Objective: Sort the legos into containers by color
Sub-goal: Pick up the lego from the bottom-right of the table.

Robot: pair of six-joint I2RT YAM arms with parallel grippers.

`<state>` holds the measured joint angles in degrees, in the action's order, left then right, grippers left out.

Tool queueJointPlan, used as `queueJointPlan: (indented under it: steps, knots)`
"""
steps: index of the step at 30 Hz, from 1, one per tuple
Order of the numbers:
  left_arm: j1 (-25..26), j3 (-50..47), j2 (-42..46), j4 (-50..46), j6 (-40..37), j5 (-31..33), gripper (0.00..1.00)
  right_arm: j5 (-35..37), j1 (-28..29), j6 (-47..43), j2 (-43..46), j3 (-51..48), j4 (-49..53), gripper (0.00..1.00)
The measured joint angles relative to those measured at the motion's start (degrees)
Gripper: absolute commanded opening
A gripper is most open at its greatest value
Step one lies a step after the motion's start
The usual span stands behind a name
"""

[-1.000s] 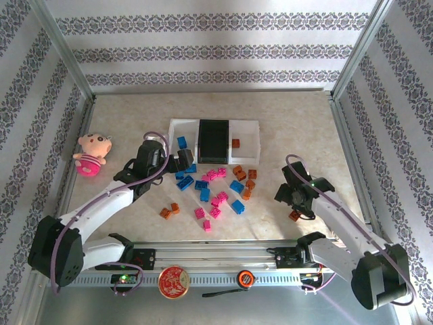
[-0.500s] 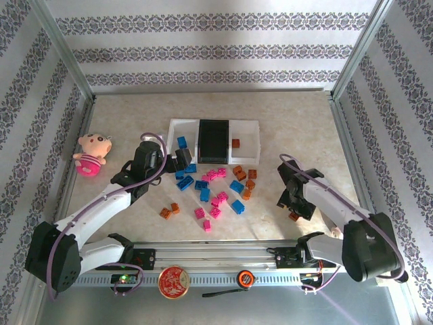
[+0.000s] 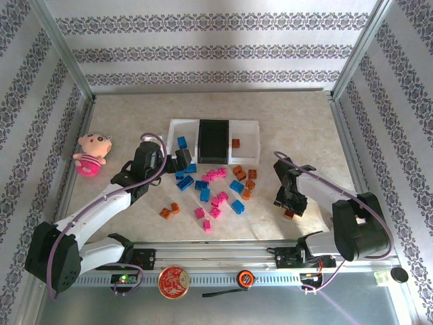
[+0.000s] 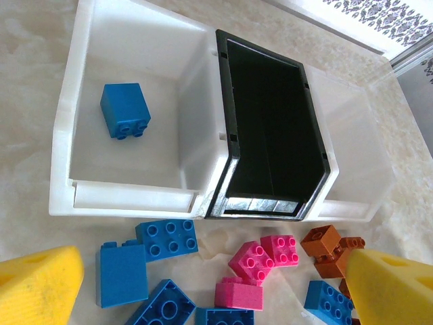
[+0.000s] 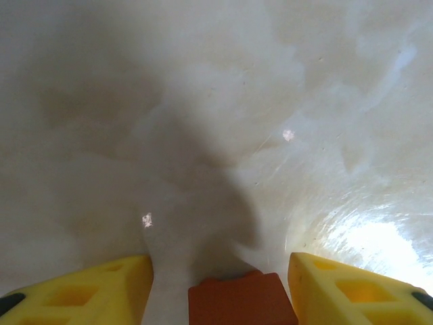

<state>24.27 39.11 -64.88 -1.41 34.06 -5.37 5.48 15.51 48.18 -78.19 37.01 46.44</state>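
The marbled beige table, boxed in by patterned wallpaper, is what I'm working over. My right gripper points straight down at a stray orange brick lying well apart from the main scatter of legos. The brick sits between the yellow fingers, which stand apart. Bare table shows on one side of it, and on the other side the gap is too slim to judge. I read this as straddling it for a pinch, not yet a grip.

My left gripper hovers with its fingers spread wide, holding nothing, above loose blue, pink and orange bricks. Just beyond those fingertips stands the row of containers. There is a white tray holding one blue brick, then the black tray, which looks empty. Last comes the second white tray, with an orange piece in it, which is likely where my right-hand brick belongs.
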Motion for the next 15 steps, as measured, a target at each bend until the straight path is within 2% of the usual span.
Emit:
queueJointPlan:
  steps: [4, 10, 15]
  knots:
    - [0.0, 0.0, -0.04, 0.02, 0.0, 0.02, 0.99, -0.17, 0.04, -0.57, 0.04, 0.0, 0.24, 0.62]
    - [0.0, 0.0, -0.66, 0.28, 0.0, 0.0, 0.99, -0.02, 0.94, -0.74, 1.16, -0.68, -0.44, 0.56]
    - [0.0, 0.0, -0.76, 0.46, 0.0, 0.02, 0.99, -2.21, 2.38, -2.01, 2.69, -1.68, -2.38, 0.42]
